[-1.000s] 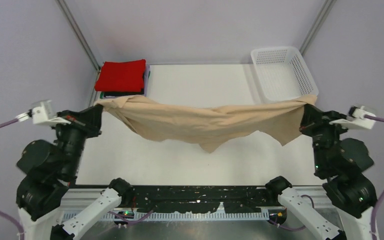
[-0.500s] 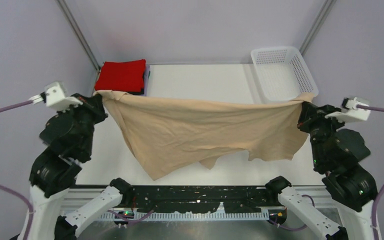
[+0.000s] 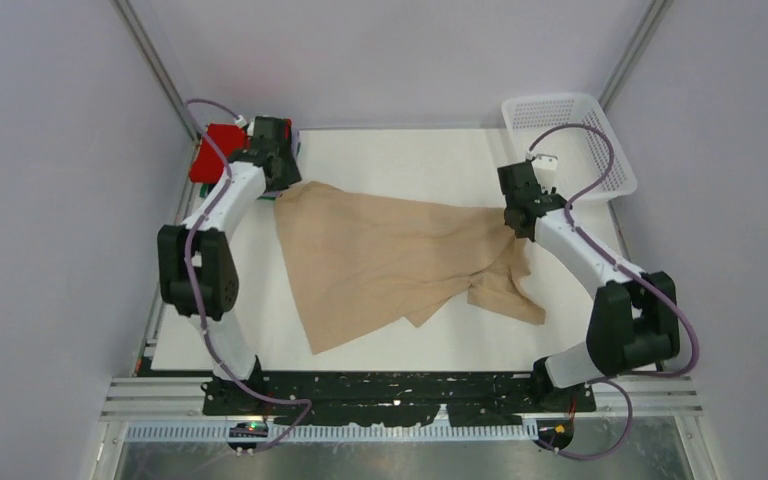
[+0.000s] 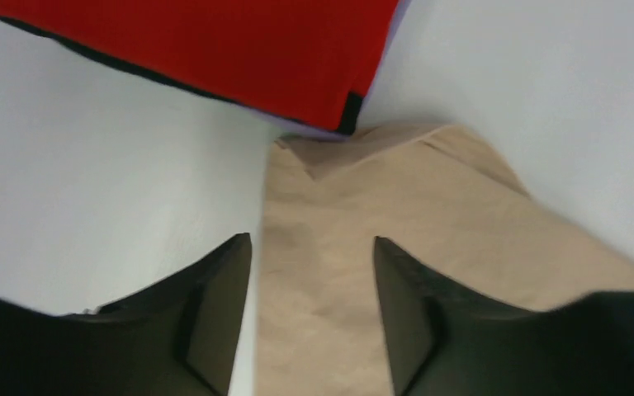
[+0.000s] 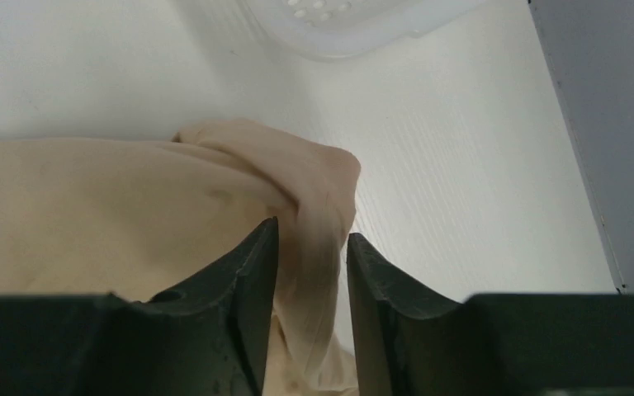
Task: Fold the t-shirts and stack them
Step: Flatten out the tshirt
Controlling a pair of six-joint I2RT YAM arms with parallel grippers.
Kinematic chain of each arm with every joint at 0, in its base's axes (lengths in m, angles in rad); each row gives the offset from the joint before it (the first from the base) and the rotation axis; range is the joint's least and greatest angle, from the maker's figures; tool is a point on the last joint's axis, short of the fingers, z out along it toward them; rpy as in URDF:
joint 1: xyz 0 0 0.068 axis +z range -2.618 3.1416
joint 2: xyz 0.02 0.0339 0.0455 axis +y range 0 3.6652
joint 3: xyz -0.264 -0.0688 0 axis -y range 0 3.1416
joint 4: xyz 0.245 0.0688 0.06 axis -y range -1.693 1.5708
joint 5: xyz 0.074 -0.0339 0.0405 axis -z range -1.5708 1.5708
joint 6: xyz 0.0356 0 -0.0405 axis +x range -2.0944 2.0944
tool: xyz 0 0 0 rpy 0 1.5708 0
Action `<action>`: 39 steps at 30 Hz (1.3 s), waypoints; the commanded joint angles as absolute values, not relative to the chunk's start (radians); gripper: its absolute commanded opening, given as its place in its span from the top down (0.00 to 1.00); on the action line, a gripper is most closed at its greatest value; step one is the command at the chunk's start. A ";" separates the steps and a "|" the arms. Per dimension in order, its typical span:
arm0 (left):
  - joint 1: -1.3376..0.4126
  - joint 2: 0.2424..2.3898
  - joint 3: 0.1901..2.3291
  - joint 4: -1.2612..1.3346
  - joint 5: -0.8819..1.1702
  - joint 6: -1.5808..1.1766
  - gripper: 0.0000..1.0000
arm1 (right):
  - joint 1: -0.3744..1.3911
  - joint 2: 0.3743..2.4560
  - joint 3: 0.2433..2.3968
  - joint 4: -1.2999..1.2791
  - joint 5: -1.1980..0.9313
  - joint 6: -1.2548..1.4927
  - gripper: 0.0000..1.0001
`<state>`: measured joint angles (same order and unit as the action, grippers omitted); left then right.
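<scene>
The beige shirt (image 3: pixel 390 255) lies spread in the middle, its right side bunched, laid down so I can fold it. My left gripper (image 4: pixel 312 241), stretched far beside the red shirt (image 4: pixel 215 49), stands open astride a corner, holding nothing. My right gripper (image 5: pixel 312 227), extended near the basket (image 5: pixel 355 25), is opening astride a fold.

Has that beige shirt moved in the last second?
Yes. The beige shirt has dropped from hanging in the air onto the table, and its right end has shifted left, off the corner of the white basket.
</scene>
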<state>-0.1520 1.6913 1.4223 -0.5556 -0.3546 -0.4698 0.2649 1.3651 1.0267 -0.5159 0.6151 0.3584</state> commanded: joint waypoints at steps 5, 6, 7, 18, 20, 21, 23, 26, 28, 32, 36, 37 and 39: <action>-0.141 1.769 1.658 -0.566 -0.175 -0.500 0.00 | 0.240 1.505 1.224 -0.423 0.662 0.436 0.17; -0.141 1.737 1.627 -0.566 -0.155 -0.506 0.00 | 0.239 1.487 1.218 -0.421 0.668 0.447 0.10; -0.144 1.704 1.586 -0.567 -0.144 -0.516 0.00 | 0.239 1.474 1.194 -0.420 0.671 0.460 0.05; -0.457 1.176 0.910 -0.507 -0.061 -0.661 0.00 | 0.235 1.096 0.754 -0.270 0.207 0.482 0.05; -0.529 1.153 0.831 -0.477 -0.010 -0.698 0.00 | 0.235 1.076 0.692 -0.240 0.069 0.489 0.05; -0.554 1.154 0.791 -0.447 0.048 -0.726 0.01 | 0.235 1.078 0.676 -0.235 0.008 0.508 0.05; -0.578 1.171 0.718 -0.351 0.125 -0.769 0.01 | 0.235 1.101 0.636 -0.226 -0.026 0.540 0.05; -0.580 1.240 0.681 -0.265 0.126 -0.798 0.01 | 0.237 1.161 0.605 -0.224 -0.052 0.562 0.05; -0.572 1.308 0.709 -0.271 0.092 -0.761 0.01 | 0.252 1.209 0.596 -0.206 -0.073 0.569 0.05; -0.482 1.456 0.764 -0.276 0.090 -0.730 0.01 | 0.304 1.316 0.606 -0.171 -0.074 0.581 0.05; -0.343 1.571 0.834 -0.319 0.102 -0.742 0.01 | 0.397 1.401 0.641 -0.115 -0.047 0.618 0.05; -0.316 1.597 0.858 -0.319 0.113 -0.739 0.01 | 0.411 1.414 0.650 -0.104 -0.037 0.635 0.05; -0.278 1.649 0.911 -0.320 0.131 -0.733 0.01 | 0.451 1.455 0.671 -0.058 -0.021 0.678 0.05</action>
<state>-0.3546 1.5581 0.8467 -0.3382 0.1352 -0.7536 0.3874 1.3857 0.6346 -0.1497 -0.0223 0.5880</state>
